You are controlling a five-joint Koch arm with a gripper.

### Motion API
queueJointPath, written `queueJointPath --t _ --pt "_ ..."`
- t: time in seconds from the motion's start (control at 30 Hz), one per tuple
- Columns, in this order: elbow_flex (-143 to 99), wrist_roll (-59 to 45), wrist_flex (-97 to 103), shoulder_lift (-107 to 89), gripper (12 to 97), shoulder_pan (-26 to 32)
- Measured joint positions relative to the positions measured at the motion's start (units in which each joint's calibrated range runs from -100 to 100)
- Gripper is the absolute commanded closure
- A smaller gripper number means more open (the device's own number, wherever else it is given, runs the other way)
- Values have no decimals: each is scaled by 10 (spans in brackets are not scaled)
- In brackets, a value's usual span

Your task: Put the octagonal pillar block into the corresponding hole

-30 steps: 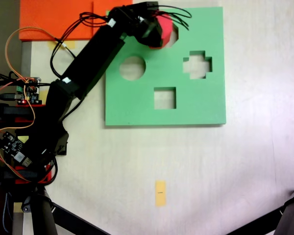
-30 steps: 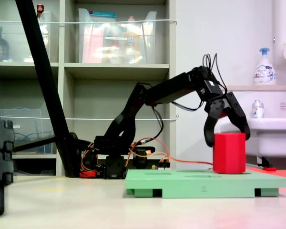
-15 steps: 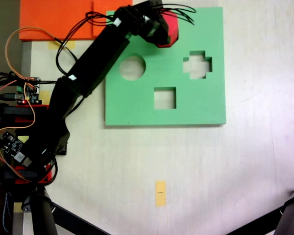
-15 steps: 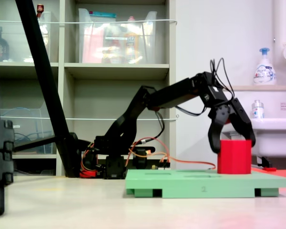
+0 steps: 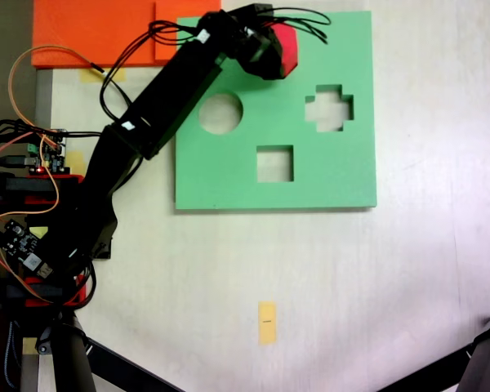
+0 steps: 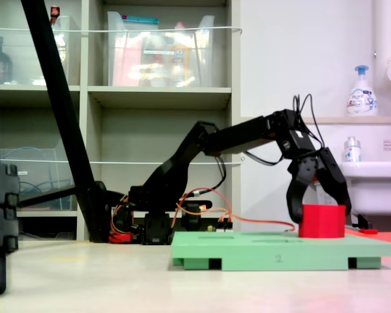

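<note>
The octagonal pillar block [image 5: 287, 47] is a bright red foam prism at the far top of the green foam board [image 5: 229, 181]. From the side, the block [image 6: 322, 222] stands upright with its lower part sunk into the board [image 6: 274, 251]. The corresponding hole is hidden under the block and the arm. My gripper [image 5: 273, 54] covers the block's left half from above. From the side, the gripper [image 6: 320, 210] straddles the block's top, one finger on each flank, shut on it.
The board also has a round cutout [image 5: 220, 113], a cross cutout [image 5: 328, 108] and a square cutout [image 5: 274, 163]. An orange mat [image 5: 98, 33] lies behind the board. Circuit boards and wires [image 5: 41, 155] sit at the arm's base. Yellow tape [image 5: 267, 322] marks the table.
The gripper and the red block have shifted slightly away from the arm's base and come down. The block now stands much lower above the board than one second ago.
</note>
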Motion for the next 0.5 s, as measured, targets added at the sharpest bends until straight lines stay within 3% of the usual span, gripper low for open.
queueJointPath --t 0.17,0.27,0.5 --pt "0 -1 -15 4 466 0" --pt "-1 -3 -70 -30 240 1" --pt "-1 -24 -125 -219 234 -7"
